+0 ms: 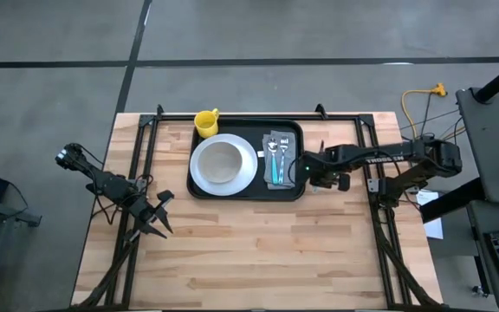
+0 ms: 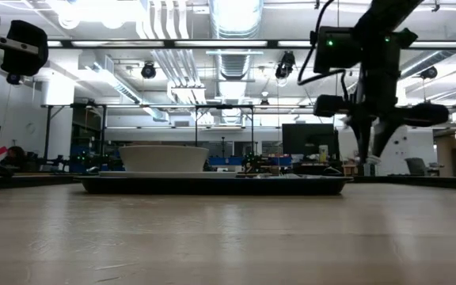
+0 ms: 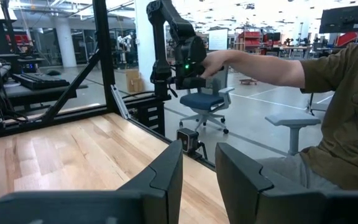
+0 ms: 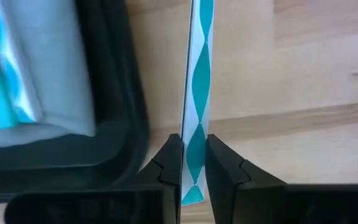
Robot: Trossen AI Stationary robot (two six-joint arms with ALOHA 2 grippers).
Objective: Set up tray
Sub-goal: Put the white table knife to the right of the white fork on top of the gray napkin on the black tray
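The black tray (image 1: 275,193) lies at the table's far middle. It carries a round white plate (image 1: 223,165) and a grey napkin (image 1: 277,160) with teal-and-white utensils on it. A yellow cup (image 1: 206,121) stands at the tray's far left corner. My right gripper (image 1: 323,173) hangs just off the tray's right rim, pointing down, shut on a flat teal-and-white utensil handle (image 4: 196,74). My left gripper (image 1: 161,217) waits open at the table's left, holding nothing. My right gripper (image 4: 193,146) pinches the flat teal-and-white handle (image 4: 197,121) between its two fingers, near one end; a short piece (image 4: 191,193) sticks out behind them. The fingers come from above. The strip runs on over bare wood beside the tray's rim (image 4: 129,99); its other end is out of frame.
Bare wood takes up the table's near half and the strip to the right of the tray. Black frame rails (image 1: 145,147) run along the table's left, far and right sides. Beyond the table a person (image 3: 340,124) in an olive shirt reaches toward another dark arm (image 3: 185,56).
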